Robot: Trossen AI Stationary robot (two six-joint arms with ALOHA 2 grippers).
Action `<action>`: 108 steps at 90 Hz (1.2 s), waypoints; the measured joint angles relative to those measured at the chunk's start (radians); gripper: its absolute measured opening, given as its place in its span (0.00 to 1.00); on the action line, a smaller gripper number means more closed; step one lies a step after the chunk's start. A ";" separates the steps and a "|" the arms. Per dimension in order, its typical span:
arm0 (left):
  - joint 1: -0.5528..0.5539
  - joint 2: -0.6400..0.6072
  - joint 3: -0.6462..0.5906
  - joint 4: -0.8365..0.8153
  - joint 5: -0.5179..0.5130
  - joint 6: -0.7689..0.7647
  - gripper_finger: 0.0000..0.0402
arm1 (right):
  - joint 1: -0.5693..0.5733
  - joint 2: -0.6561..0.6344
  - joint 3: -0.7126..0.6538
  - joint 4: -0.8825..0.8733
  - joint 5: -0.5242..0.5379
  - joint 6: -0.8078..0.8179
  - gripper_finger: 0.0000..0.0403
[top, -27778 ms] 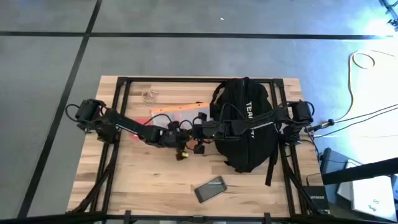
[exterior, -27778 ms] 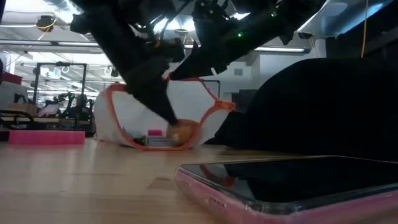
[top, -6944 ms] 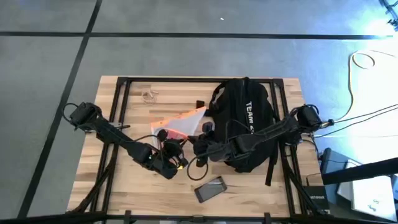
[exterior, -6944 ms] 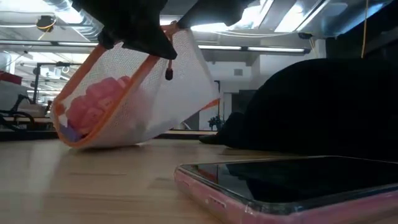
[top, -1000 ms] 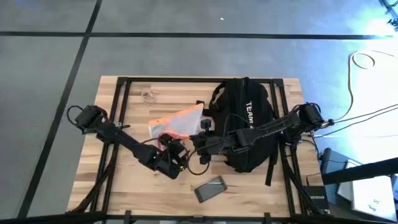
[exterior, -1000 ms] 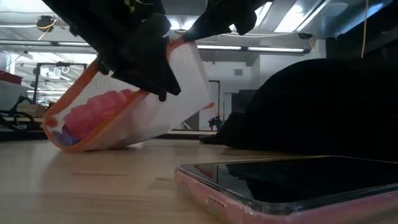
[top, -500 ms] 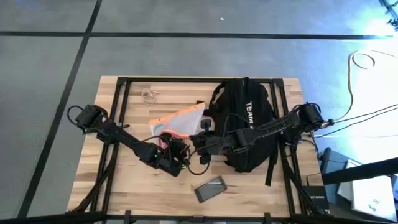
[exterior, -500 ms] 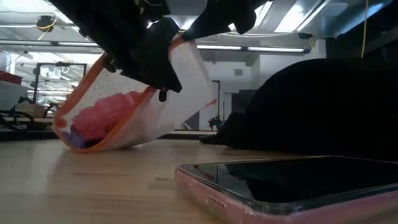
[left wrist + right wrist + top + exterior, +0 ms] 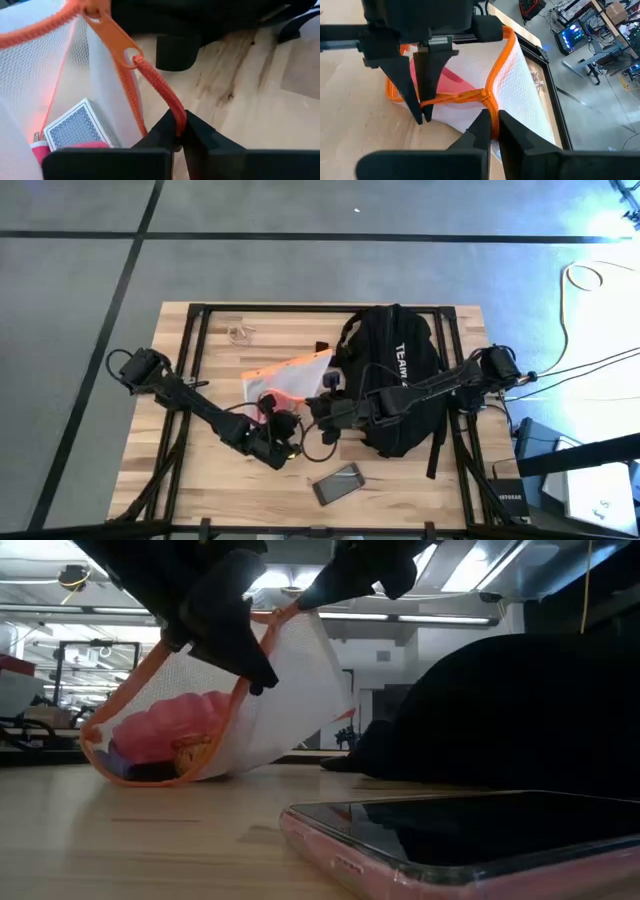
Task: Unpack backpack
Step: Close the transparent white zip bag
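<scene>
— Both grippers are on the mesh pouch (image 9: pixel 288 378), aren't they?

— Yes. Our left gripper (image 9: pixel 179 131) has its fingers pinched tight on the orange cord (image 9: pixel 159 90) that runs from the zipper pull (image 9: pixel 111 36). From above, that gripper (image 9: pixel 283 432) sits near the middle of the table (image 9: pixel 200 470), just left of centre.

— And the right one?

— Our right gripper (image 9: pixel 491 121) is clamped on the pouch's orange zipper edge (image 9: pixel 496 70); in the high view it (image 9: pixel 318 408) lies just right of the left one, its arm stretched across the backpack.

— How does the pouch hang?

— In the low view the pouch (image 9: pixel 215 705) is held up at its top by both grippers, with its lower end down on the wood. Through the white mesh we see something pink (image 9: pixel 175 725), and in the left wrist view a deck of cards (image 9: pixel 77 125) with a blue patterned back.

— Where is the backpack?

— We see the backpack (image 9: pixel 400 380) lying on the right half of the table toward the far side, its white lettering facing up, touching the pouch's right end or very nearly so.

— Anything else?

— A phone (image 9: pixel 338 484) in a pink case lies near the front edge, apart from both grippers.
</scene>
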 joint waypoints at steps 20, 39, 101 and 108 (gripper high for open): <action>-0.008 -0.012 0.000 -0.038 -0.012 -0.013 0.01 | 0.000 0.000 0.000 -0.031 0.014 0.008 0.01; -0.022 -0.031 0.000 -0.128 -0.035 -0.078 0.00 | 0.000 0.000 0.000 -0.114 0.036 0.072 0.01; -0.038 -0.040 0.000 -0.199 -0.059 -0.156 0.00 | 0.001 0.000 0.000 -0.335 0.036 0.176 0.01; -0.039 -0.040 0.000 -0.222 -0.067 -0.184 0.00 | 0.001 0.000 0.000 -0.349 0.034 0.190 0.01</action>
